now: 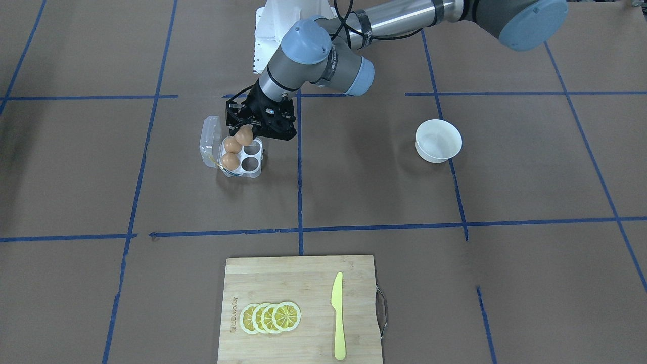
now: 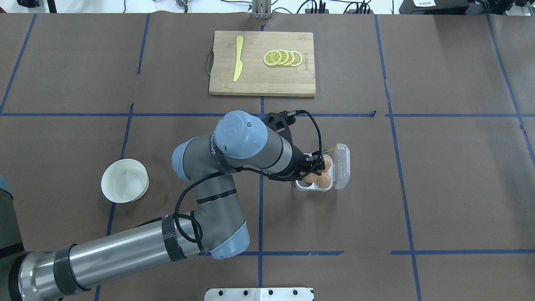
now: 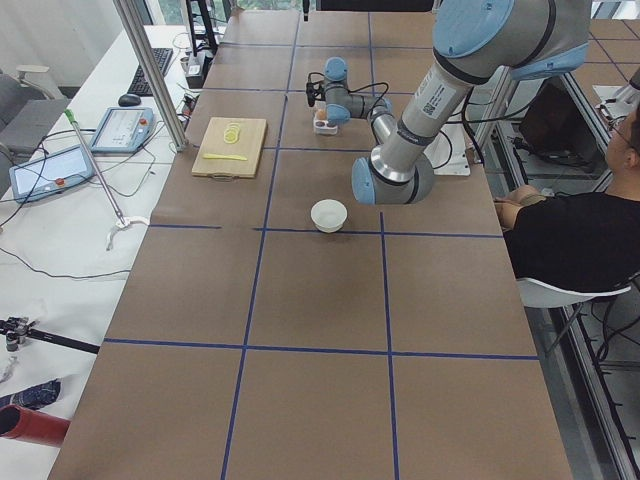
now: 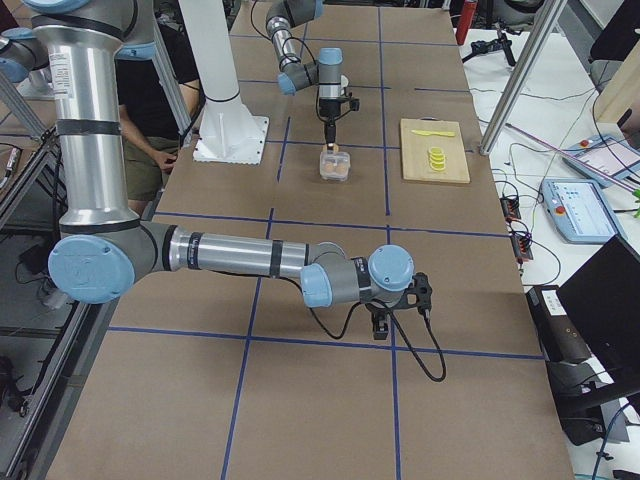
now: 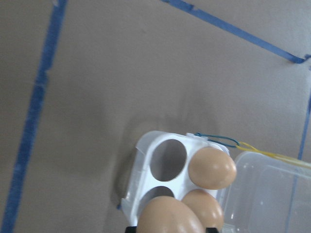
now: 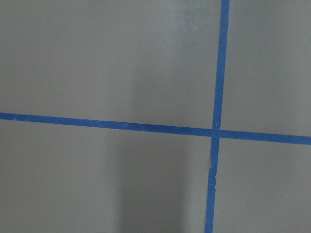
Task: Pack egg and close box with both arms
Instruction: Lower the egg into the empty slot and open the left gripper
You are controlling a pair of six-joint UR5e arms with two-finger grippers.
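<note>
As it grips the egg (image 5: 170, 217), left claw (image 1: 246, 130) hovers over box (image 5: 144, 154) (open).

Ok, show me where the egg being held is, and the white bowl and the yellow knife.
held egg (image 1: 244, 134), front-facing view, middle of its shell.
white bowl (image 1: 433, 156), front-facing view, its near outer wall.
yellow knife (image 1: 339, 333), front-facing view, on its handle.

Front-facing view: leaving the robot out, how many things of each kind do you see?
Brown eggs: 3
Clear egg carton: 1
White bowl: 1
Wooden cutting board: 1
Lemon slices: 4
Yellow knife: 1
Total: 11
</note>
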